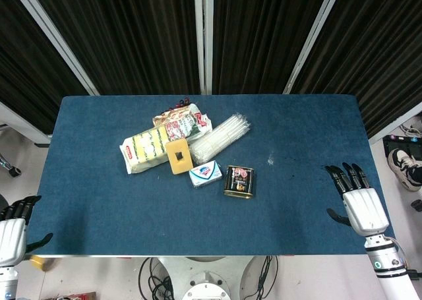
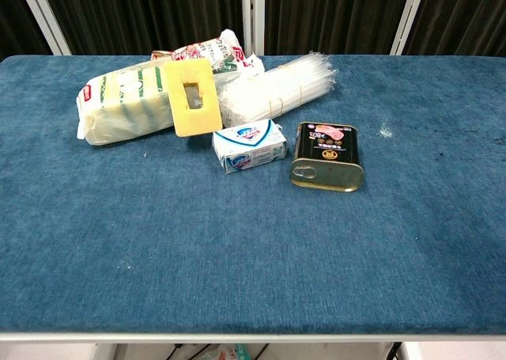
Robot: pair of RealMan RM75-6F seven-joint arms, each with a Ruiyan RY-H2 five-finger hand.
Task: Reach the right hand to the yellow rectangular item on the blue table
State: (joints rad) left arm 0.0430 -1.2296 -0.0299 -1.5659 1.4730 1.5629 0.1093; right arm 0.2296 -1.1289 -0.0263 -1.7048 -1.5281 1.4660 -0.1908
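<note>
Yellow rectangular item point(image 1: 179, 156): a flat, matte slab with a small rectangular cut-out near its middle, lying among the cluster of goods left of the centre of the blue table point(image 1: 99, 194). In the chest view it leans tilted, its upper edge against the packet of yellow sponges point(image 2: 126, 103) at its 9 o'clock.

Handling, as judged: it looks light and fairly stiff, possibly foam or board, not fragile. The surface appears dull rather than slick. Best purchase is likely across the free lower edge or the two long sides; the propped tilt leaves room under the near edge for fingertips.

Neighbours: a white-and-blue soap box point(image 1: 206, 173) of smooth card just beside it at 5 o'clock; a glossy dark tin point(image 1: 239, 181) with a pull-ring lid further out toward 4 o'clock; a bundle of clear straws point(image 1: 221, 135) at 2 to 3 o'clock; a crinkled printed snack bag point(image 1: 181, 119) at 12 o'clock.

Right hand point(image 1: 356, 198): at the table's right edge, well apart from the item, palm down, fingers extended and apart, holding nothing.

Left hand point(image 1: 13, 227): off the table's left near corner, fingers extended, holding nothing.

The table covering is a short-pile fabric, offering some friction.
</note>
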